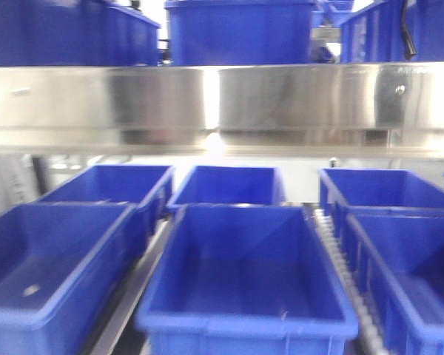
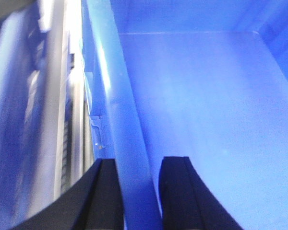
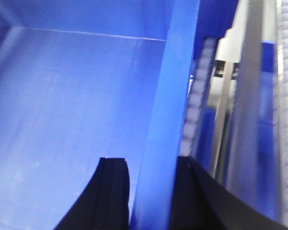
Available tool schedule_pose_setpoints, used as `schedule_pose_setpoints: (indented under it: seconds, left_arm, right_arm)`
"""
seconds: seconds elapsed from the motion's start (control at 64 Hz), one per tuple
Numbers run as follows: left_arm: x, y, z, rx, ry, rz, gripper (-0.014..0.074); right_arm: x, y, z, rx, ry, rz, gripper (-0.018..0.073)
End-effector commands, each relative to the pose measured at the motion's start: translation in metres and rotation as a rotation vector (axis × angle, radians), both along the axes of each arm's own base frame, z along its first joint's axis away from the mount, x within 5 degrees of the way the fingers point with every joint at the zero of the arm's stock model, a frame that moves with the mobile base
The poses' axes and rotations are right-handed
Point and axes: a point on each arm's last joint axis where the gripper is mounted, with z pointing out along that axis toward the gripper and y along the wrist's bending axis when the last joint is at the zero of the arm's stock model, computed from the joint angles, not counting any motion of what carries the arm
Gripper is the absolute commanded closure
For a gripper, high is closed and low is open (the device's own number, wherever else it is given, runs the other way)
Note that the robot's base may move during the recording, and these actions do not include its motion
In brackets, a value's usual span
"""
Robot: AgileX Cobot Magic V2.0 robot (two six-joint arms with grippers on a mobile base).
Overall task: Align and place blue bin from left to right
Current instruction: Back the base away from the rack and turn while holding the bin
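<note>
I am watching the blue bin (image 1: 237,212) sitting in the front row, just left of the roller track (image 1: 339,266), with its right wall running alongside those white rollers. The right gripper (image 3: 149,160) is straddling that wall next to the roller track, one black finger inside the bin and one outside, both clamping flat on the plastic. The left gripper (image 2: 139,162) is gripping the opposite wall, the one farthest from the roller track, its fingers pinching the rim from either side. A neighbouring bin (image 1: 399,222) is sitting just across the roller track, and a steel beam (image 1: 222,103) is spanning above it.
</note>
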Motion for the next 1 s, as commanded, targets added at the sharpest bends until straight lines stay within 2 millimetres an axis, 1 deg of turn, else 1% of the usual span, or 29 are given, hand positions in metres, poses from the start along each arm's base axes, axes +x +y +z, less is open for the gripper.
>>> schedule_pose_setpoints:
  seconds: [0.0,0.984]
  left_arm:
    - [-0.0068,-0.0021,0.0176,-0.039,-0.109,-0.028,0.0708]
    - [-0.0068,-0.0019,0.0176,-0.037,-0.109,-0.027,0.0708]
  right_arm:
    - [-0.0076,-0.0003,0.0214,0.073,-0.12,0.028,0.0712]
    - [-0.0076,-0.0003,0.0214,0.073,-0.12,0.028,0.0712]
